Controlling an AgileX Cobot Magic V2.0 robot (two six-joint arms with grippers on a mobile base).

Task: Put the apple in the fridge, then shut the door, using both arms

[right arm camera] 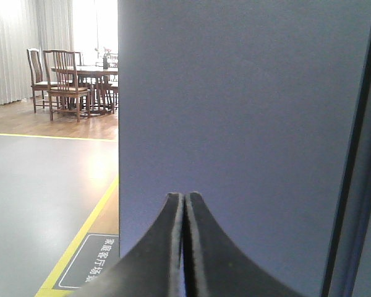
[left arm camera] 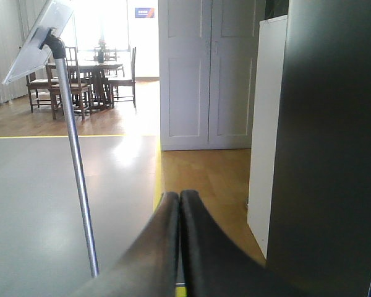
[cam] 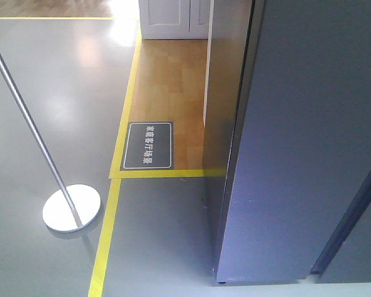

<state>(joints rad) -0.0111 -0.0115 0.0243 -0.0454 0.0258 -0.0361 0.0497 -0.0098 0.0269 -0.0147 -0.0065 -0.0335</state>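
Filling right of both grippers: fridge (cam: 309, 142), dark grey-blue door (right arm camera: 247, 111) shut
Floor: grey, yellow tape (cam: 105, 241), wood strip
Sign ahead-left: dark floor plate (cam: 148, 146), Chinese characters
Pole (cam: 31, 124): left
Left gripper (left arm camera: 179, 197): fingers together, empty
Right gripper (right arm camera: 185, 198): together, empty
Apple: unseen

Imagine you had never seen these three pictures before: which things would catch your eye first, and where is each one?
The tall dark grey-blue fridge fills the right side of the front view. On the grey floor at left, a thin metal pole leans up from a round white base, near yellow floor tape. Each wrist view shows a black pincer pressed shut at bottom centre: the left pincer and the right pincer.
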